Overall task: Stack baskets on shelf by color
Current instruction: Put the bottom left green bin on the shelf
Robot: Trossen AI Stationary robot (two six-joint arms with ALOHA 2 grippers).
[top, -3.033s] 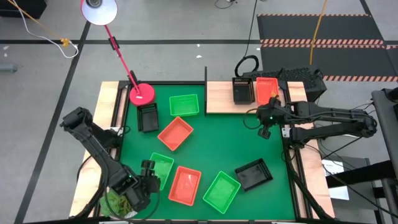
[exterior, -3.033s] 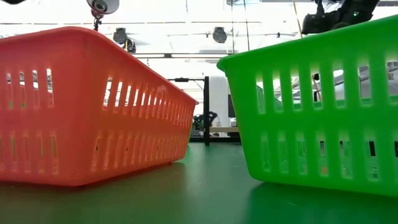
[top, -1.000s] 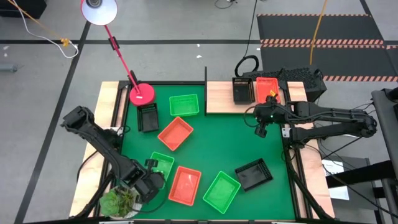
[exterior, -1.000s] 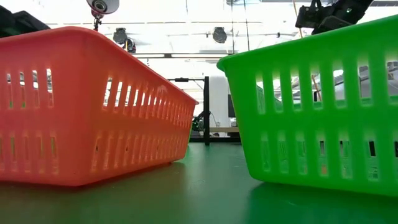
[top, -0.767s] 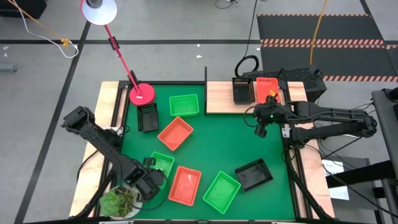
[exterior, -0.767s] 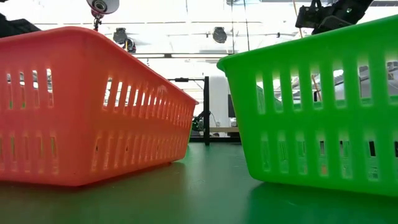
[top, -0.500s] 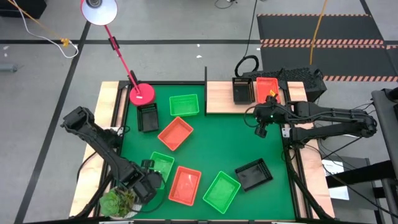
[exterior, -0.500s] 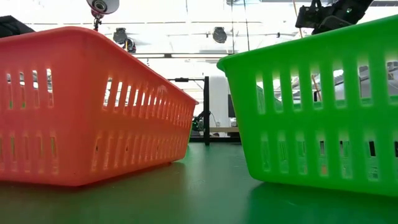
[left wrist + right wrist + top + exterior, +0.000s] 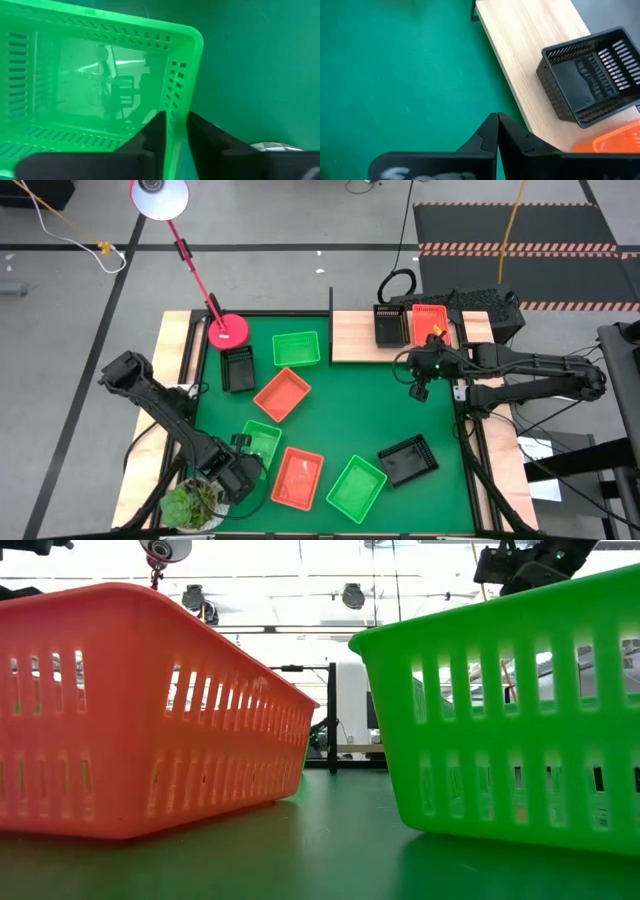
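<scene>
My left gripper (image 9: 240, 470) stands over the near left corner of a green basket (image 9: 258, 445) on the green mat and is closing on its wall. Other baskets lie loose on the mat: green (image 9: 297, 349), black (image 9: 238, 369), orange-red (image 9: 282, 394), orange-red (image 9: 298, 477), green (image 9: 357, 487) and black (image 9: 408, 459). On the wooden shelf (image 9: 355, 340) at the far right stand a black basket (image 9: 388, 325) and an orange-red one (image 9: 430, 323). My right gripper (image 9: 421, 387) hangs shut above the mat just in front of the shelf, touching nothing. My left gripper has the green basket's side wall (image 9: 175, 117) between its two fingers, one finger (image 9: 156, 132) inside the basket and the other (image 9: 200, 132) outside. The fingers come from above, pointing down, close to a corner. The basket lies flat on the mat.
A red lamp base (image 9: 229, 330) stands at the mat's far left corner. A small green plant (image 9: 190, 505) sits by the near left corner, right beside my left gripper. In the low view an orange-red basket (image 9: 150, 710) and a green one (image 9: 500, 710) fill the front.
My left gripper has shifted a little back and forth at the green basket's near left corner. The basket lies where it was.
</scene>
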